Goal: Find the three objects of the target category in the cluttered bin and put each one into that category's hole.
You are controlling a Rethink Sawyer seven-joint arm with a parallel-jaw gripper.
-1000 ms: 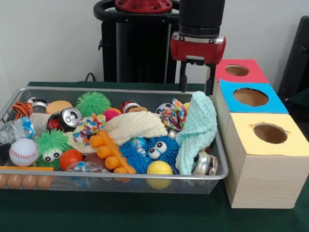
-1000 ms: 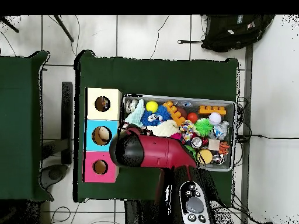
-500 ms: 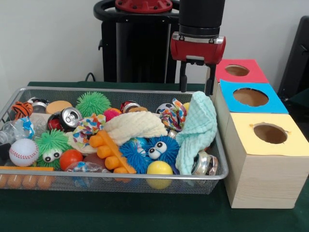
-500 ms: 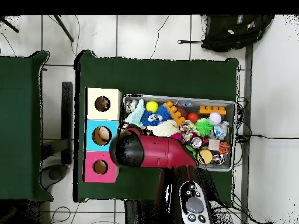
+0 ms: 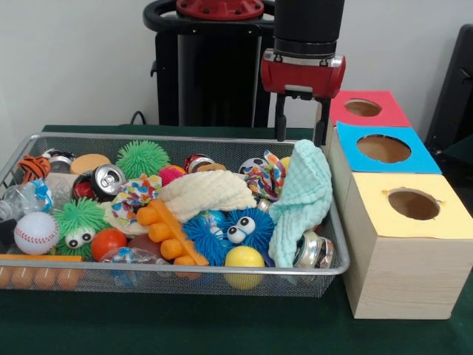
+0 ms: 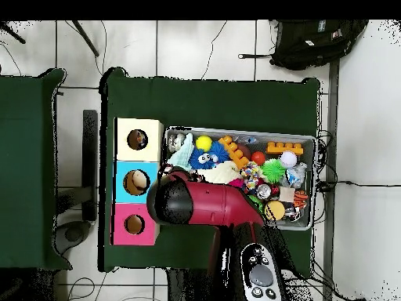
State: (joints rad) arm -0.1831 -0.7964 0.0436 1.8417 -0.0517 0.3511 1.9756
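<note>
My gripper (image 5: 301, 139) hangs open and empty over the far right corner of the wire bin (image 5: 185, 271), just above a mint cloth (image 5: 303, 196) draped on the bin's right side. In the bin lie a cream cloth (image 5: 207, 194), a drink can (image 5: 100, 181), a second can (image 5: 314, 250), a blue fuzzy ball with eyes (image 5: 229, 229), a yellow ball (image 5: 244, 259), a baseball (image 5: 35, 233) and an orange toy (image 5: 168, 233). To the right stand the red hole box (image 5: 366, 109), blue hole box (image 5: 383, 148) and yellow hole box (image 5: 414, 203). In the overhead view the arm (image 6: 176, 200) hides the gripper.
The three boxes touch the bin's right side in a row. A green spiky ball (image 5: 142, 157) and a knotted rope toy (image 5: 266, 177) lie toward the bin's back. A black backpack (image 6: 313, 39) sits on the floor beyond the table. A second green table (image 6: 27, 165) stands apart.
</note>
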